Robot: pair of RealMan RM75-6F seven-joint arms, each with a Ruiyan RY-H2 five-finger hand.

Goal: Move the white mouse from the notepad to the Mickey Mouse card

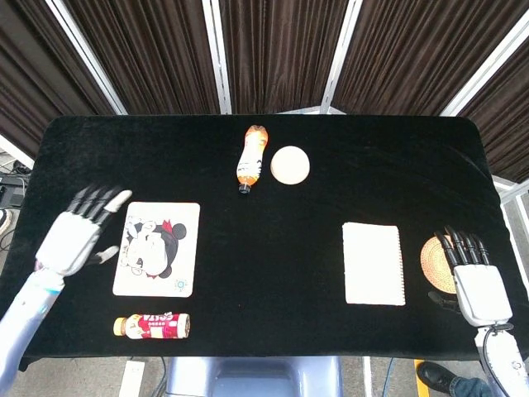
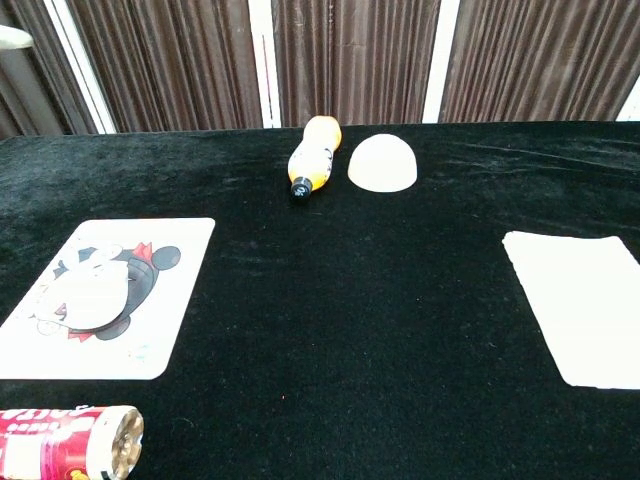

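Note:
The Mickey Mouse card (image 1: 157,248) (image 2: 105,298) lies at the table's left. The white mouse (image 1: 141,247) (image 2: 88,296) rests on the card's picture, pale against it and hard to pick out from above. My left hand (image 1: 78,236) hovers just left of the card with fingers spread and nothing in it. It is apart from the mouse. The white notepad (image 1: 374,263) (image 2: 585,305) lies bare at the right. My right hand (image 1: 474,279) hovers at the table's right front edge, fingers straight, holding nothing.
An orange bottle (image 1: 251,157) (image 2: 313,155) lies on its side beside a white dome (image 1: 290,165) (image 2: 382,163) at the back middle. A red-labelled bottle (image 1: 153,325) (image 2: 65,445) lies in front of the card. A cork coaster (image 1: 435,261) sits by my right hand.

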